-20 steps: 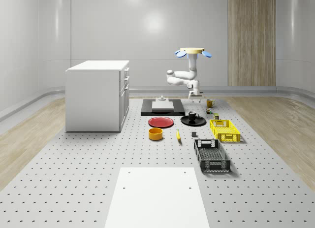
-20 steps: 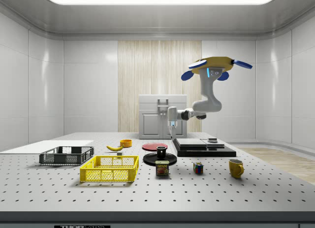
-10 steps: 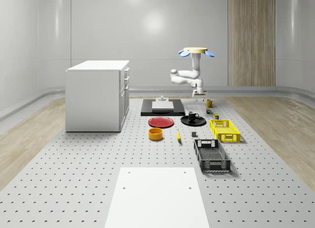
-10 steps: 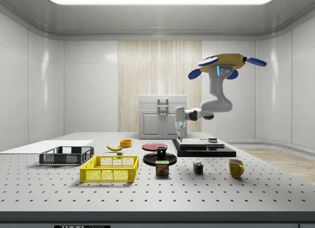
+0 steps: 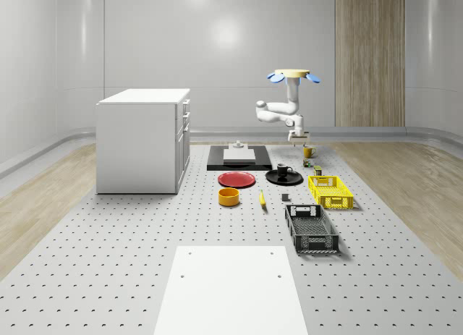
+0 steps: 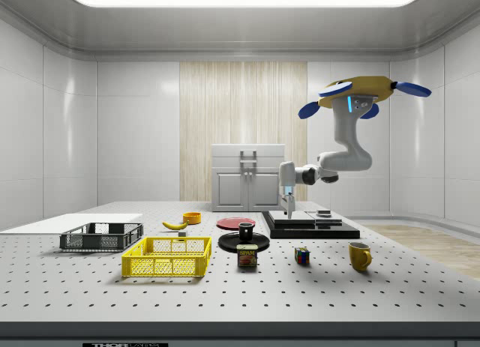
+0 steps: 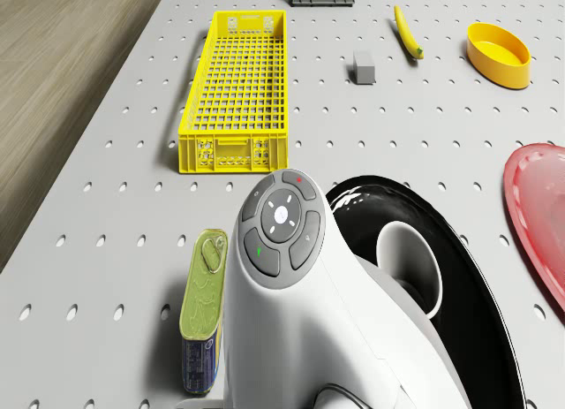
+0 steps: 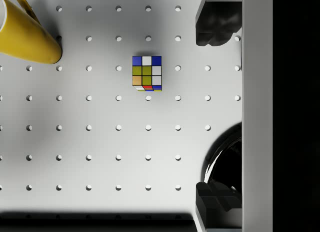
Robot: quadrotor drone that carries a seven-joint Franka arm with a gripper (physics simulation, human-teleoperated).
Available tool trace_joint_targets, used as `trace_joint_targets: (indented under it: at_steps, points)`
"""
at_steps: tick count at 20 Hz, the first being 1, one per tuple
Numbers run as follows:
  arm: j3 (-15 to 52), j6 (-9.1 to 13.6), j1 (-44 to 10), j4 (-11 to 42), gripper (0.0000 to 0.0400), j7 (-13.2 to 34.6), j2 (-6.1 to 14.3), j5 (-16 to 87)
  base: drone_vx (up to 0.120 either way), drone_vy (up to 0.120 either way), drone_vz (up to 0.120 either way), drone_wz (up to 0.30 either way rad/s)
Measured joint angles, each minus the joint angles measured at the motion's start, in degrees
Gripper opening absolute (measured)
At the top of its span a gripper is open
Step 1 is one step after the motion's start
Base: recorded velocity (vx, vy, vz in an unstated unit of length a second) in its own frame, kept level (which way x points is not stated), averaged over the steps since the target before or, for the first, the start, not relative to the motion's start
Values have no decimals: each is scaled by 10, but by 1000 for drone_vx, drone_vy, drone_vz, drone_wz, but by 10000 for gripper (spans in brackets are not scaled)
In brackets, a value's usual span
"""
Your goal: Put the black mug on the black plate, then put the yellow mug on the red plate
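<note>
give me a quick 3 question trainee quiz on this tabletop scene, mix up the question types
1. True or false: the black mug already stands on the black plate.
2. Multiple choice: in the wrist view, what lies on the table between the gripper fingers' span and the yellow mug? A) a banana B) a colour cube C) a tin
3. Fill in: the red plate carries ____ mug.

Key
1. True.
2. B, the colour cube.
3. No; the yellow mug sits on the table, apart from the red plate.
</note>
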State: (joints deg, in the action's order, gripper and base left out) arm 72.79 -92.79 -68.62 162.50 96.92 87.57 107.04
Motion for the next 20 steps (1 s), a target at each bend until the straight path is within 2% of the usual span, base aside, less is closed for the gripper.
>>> trace_joint_targets:
  at_steps: [8,16,20]
  points:
    - [0,-1,0,0,400,0,1,0,-120,120,0,0]
    - [0,-1,0,0,400,0,1,0,-120,5,0,0]
    - [0,-1,0,0,400,0,1,-1,-120,60,0,0]
